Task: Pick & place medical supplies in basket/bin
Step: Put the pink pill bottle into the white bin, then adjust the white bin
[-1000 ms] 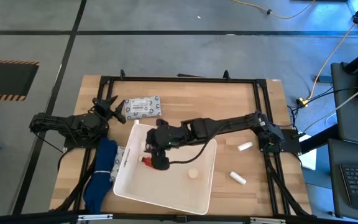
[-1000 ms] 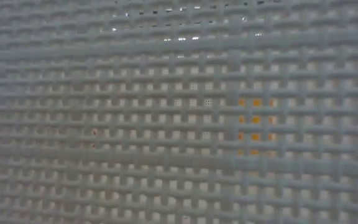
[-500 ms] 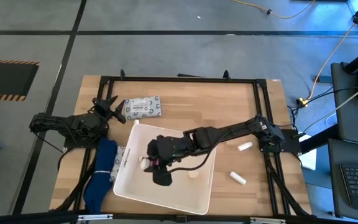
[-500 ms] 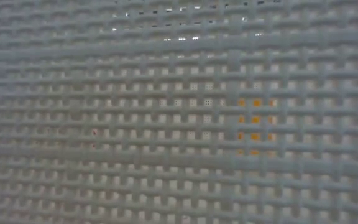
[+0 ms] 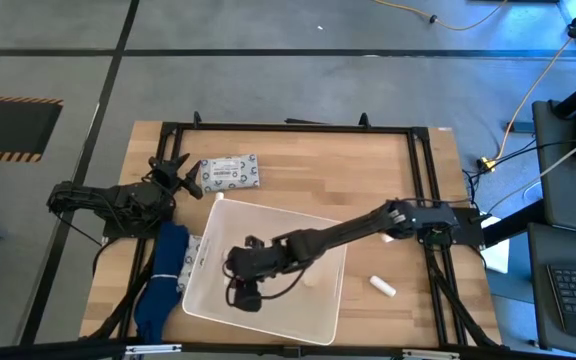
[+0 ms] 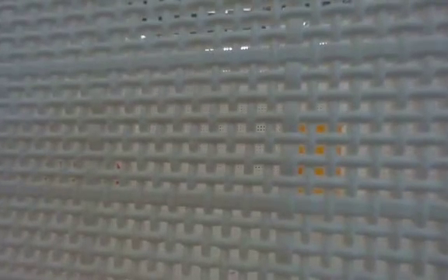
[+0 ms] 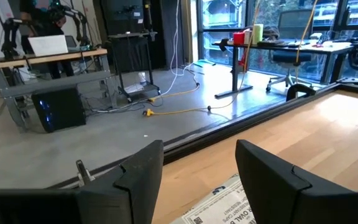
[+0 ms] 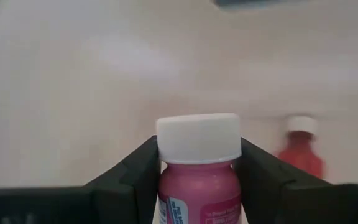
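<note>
Pink bottle (image 8: 197, 180) with a white cap sits pinched between the right gripper (image 8: 197, 171)'s fingers, down inside the white bin (image 5: 320, 315). A small red bottle (image 8: 300, 152) stands on the bin floor nearby. From above, the right gripper (image 5: 243, 290) reaches into the bin's 9 o'clock half, the arm stretching in from 3 o'clock. One white tube (image 5: 382, 286) lies on the wooden surface (image 5: 318, 170) at about 4 o'clock; a patterned packet (image 5: 230, 172) lies at 11 o'clock. The left gripper (image 5: 173, 170) waits just beside that packet, fingers (image 7: 138, 180) spread, empty.
</note>
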{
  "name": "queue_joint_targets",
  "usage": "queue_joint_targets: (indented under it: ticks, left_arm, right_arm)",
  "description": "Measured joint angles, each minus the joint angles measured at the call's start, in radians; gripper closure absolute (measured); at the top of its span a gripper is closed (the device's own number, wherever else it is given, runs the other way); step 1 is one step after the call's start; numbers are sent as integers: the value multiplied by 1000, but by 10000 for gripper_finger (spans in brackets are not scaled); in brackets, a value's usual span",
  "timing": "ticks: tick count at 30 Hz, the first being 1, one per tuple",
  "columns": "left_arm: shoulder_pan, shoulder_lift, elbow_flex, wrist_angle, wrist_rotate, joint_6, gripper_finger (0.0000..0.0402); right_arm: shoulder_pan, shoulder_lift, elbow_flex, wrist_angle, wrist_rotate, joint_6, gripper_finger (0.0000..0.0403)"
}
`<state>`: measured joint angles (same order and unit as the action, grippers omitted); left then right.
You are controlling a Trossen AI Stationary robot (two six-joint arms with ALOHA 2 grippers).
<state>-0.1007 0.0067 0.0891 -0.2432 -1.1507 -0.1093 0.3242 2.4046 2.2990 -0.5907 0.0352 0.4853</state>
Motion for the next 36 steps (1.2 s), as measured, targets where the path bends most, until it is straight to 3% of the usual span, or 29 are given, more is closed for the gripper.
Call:
queue_joint_targets:
  ticks: [3, 16, 28, 36]
  left_arm:
    - [0, 0, 0, 0, 0, 0, 203]
    - [-2, 0, 0, 1, 53, -26, 203]
    - [-2, 0, 0, 2, 53, 26, 203]
    - [-2, 0, 0, 2, 53, 26, 203]
  right_arm:
    - [-14, 46, 0, -7, 45, -20, 233]
    - [-74, 139, 0, -35, 54, -127, 230]
    - [-94, 140, 0, -34, 49, -126, 186]
    - [-101, 140, 0, -30, 14, -131, 132]
